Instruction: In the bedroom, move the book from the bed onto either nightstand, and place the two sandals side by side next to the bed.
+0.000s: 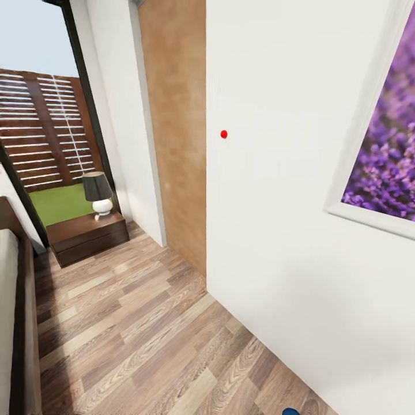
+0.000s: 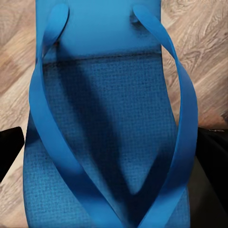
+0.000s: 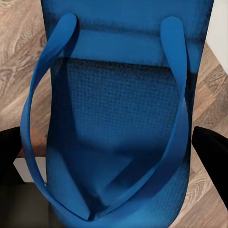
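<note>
Here each sandal [image 2: 109,118] [image 3: 118,118] lies lengthwise between dark fingers [image 2: 10,147] [image 3: 211,142] — straps up.

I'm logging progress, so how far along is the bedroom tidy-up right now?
Nothing looks finished yet. In hand: the left claw and right claw each frame a blue sandal above the wood floor. The sandals aren't set by the bed. The nightstand holds a lamp, no book.

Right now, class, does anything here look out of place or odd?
Yes: a blue sandal sits between the left gripper's fingers, another between the right's, both off the wood floor. The nightstand lamp stands upright.
</note>
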